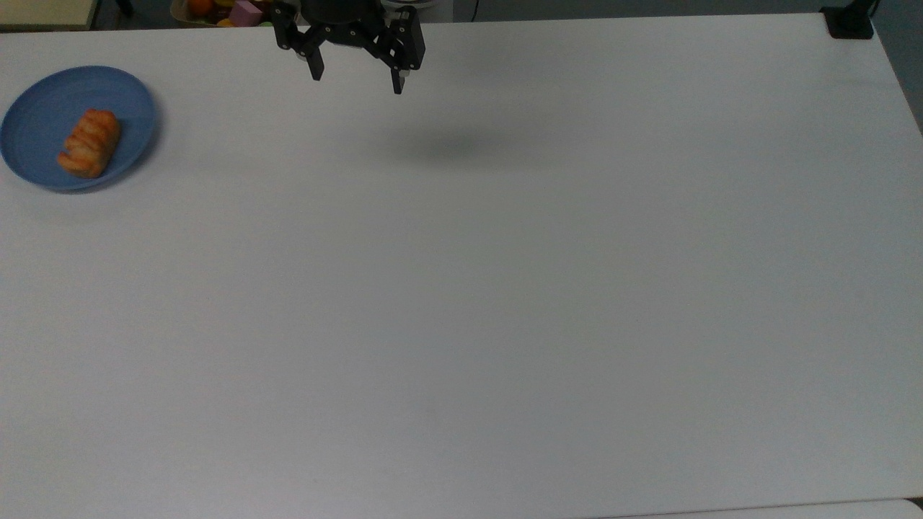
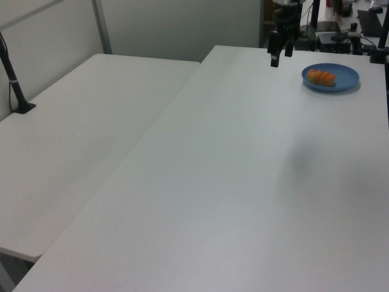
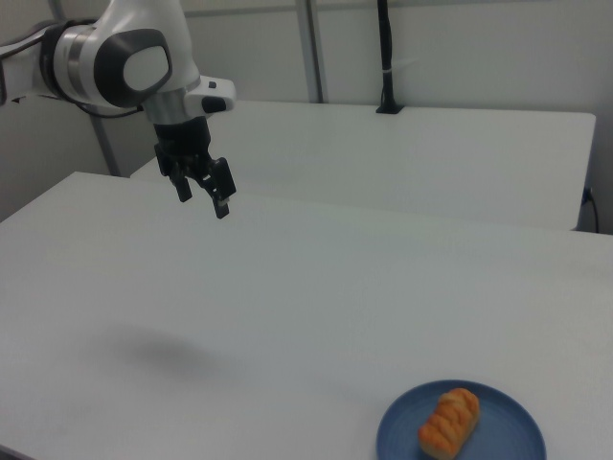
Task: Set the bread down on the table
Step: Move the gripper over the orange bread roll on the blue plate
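step: approach not begun in earnest. Bread (image 1: 90, 143) is sitting on the blue plate (image 1: 43, 115), nothing is being gripped, so the pick is not yet done.
tool: tool (image 1: 357, 78) is hanging above the surface (image 1: 505, 303), fingers apart, nothing between them. In the right view the tool (image 3: 201, 196) is well clear of the top, with its shadow (image 3: 158, 353) falling on bare white.
bread: lying flat on the plate, towards the plate's right side in the top view, long axis slanting. In the top view it is at the far left of the surface; in the right view the bread (image 3: 450, 422) is at the near right; in the left view the bread (image 2: 321, 77) is at the far right.
gap: tool and bread are well apart, with bare surface between them.
next move: judging from this, the tool needs to be travelling across to the plate, lining its fingers across the roll's short width, then coming down over it. Glossy ridged top looks likely to slip, so the grip should be seating low on the sides.
place: lots of free surface beside the plate for the drop.
hidden: arm is cut off at the top edge of the top view. Plate's near rim is cut off at the bottom of the right view.
unclear: coloured items (image 1: 216, 9) past the far edge, can't identify them.
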Tool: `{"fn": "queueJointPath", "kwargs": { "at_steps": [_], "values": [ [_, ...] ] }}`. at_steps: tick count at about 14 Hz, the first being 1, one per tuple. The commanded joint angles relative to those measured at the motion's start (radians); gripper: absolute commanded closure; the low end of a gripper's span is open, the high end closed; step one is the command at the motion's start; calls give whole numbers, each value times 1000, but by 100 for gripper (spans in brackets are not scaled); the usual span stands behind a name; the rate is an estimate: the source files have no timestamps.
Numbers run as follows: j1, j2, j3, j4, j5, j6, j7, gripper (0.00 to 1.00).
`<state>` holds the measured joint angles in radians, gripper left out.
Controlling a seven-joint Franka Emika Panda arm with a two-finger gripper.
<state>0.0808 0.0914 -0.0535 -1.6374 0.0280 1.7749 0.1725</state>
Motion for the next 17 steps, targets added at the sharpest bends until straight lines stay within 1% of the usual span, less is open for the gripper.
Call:
{"fn": "queueJointPath", "kwargs": {
  "at_steps": [1, 5, 7, 9, 12, 14, 15, 16, 17],
  "values": [
    [-22, -36, 1, -6, -20, -76, 6, 0],
    [-23, -39, -9, 10, -13, -88, 2, 0],
    [-41, -41, -19, 10, -13, -86, -11, 0],
    [-41, -35, -90, 10, -10, -78, -117, 0],
    [-42, -18, -250, 8, -5, -74, -307, 0],
    [-45, 10, -372, 5, 10, -19, -436, 0],
    [-50, 20, -412, -2, 30, 19, -468, 0],
    [-59, 39, -455, -6, 67, 73, -500, 0],
    [-67, 54, -479, -9, 76, 101, -518, 0]
  ]
}}
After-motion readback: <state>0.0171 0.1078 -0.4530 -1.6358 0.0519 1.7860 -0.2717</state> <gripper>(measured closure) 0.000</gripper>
